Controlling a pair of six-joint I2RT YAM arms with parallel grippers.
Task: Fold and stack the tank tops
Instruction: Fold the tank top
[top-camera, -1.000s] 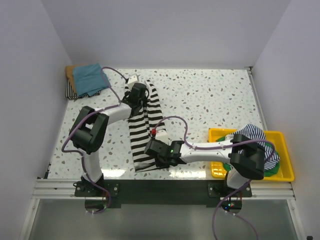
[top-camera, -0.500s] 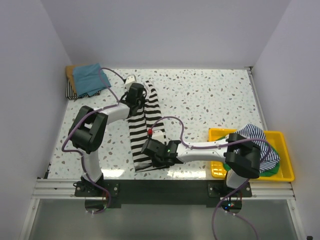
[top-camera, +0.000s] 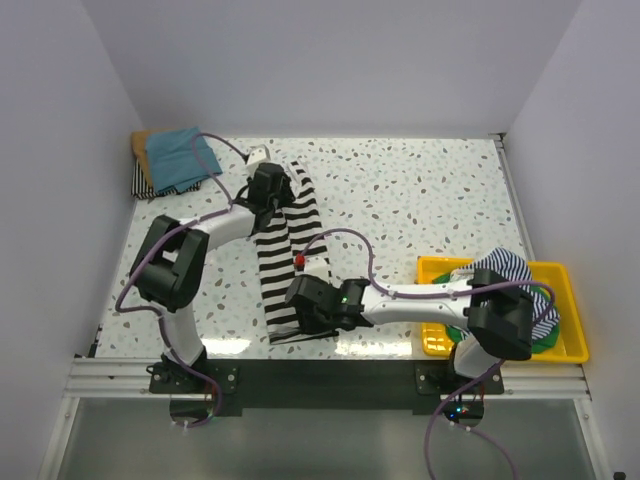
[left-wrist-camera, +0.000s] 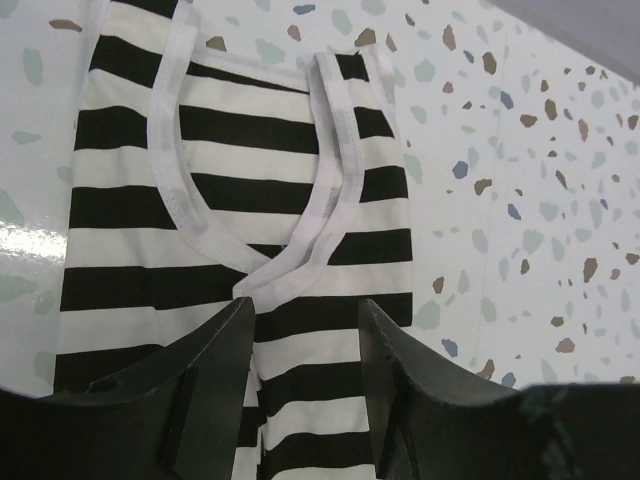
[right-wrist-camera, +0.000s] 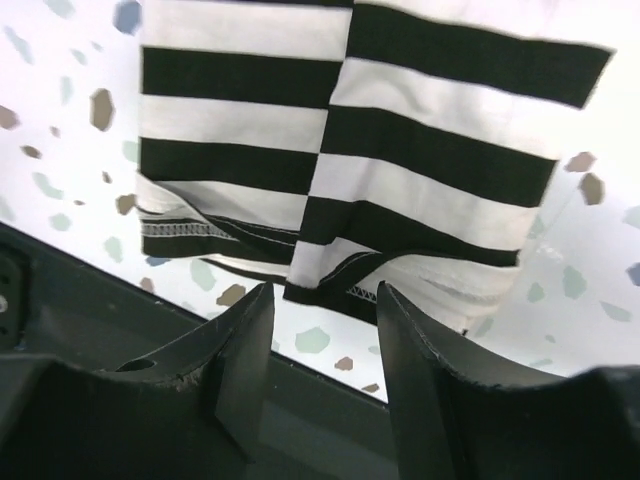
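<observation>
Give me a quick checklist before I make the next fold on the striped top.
1. Left claw open, nothing pinched: ok.
2. Right claw open, nothing pinched: ok.
3. Striped top lies as one long narrow strip on the table: ok.
4. Hem lined up: not ok. In the right wrist view the two halves end unevenly and the edge curls under.
5. Blue top on the pile in the far left corner, nothing on it: ok.
6. Yellow tray away from the strip: ok.
</observation>
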